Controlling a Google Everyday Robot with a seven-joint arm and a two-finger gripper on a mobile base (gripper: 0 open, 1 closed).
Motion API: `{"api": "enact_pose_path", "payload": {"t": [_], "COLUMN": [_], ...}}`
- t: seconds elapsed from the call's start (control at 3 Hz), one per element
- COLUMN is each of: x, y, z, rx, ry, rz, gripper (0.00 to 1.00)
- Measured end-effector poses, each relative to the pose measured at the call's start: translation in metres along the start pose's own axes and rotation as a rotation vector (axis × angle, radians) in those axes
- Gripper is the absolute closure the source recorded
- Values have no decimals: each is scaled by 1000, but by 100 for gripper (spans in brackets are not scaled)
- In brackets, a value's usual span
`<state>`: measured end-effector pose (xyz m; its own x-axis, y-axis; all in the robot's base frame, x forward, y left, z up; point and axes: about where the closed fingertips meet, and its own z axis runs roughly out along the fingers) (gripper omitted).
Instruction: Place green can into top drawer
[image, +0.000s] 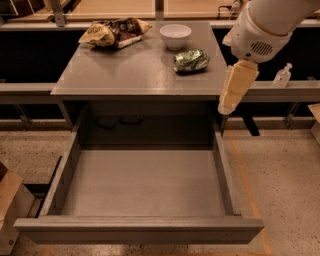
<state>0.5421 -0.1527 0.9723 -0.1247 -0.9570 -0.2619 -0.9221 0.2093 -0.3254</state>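
- On the bench (130, 70), toward its right, the green can (191, 60) lies untouched.
- Off the bench's right edge my gripper (227, 102) hangs, carrying nothing; it is fully open.
- Below the bench, the top drawer (140, 229) stands open; picking and placing remain.

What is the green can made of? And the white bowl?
The green can looks like thin shiny metal: it glints and looks crumpled. The bowl looks glossy white, maybe ceramic or plastic. The gripper hangs at the table's right edge, touching neither.
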Motion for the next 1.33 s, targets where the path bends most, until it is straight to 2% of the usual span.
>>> {"api": "enact_pose_path", "payload": {"t": [0.33,0.67,1.0,1.33], "x": [-7,-9,-24,-51], "y": [-5,-6,-28,-69], "z": [0,9,29,53], "rx": [5,2,26,76], "ry": [-10,-32,-135,-244], "rz": [-8,28,78,99], "gripper": [0,0,0,0]}}
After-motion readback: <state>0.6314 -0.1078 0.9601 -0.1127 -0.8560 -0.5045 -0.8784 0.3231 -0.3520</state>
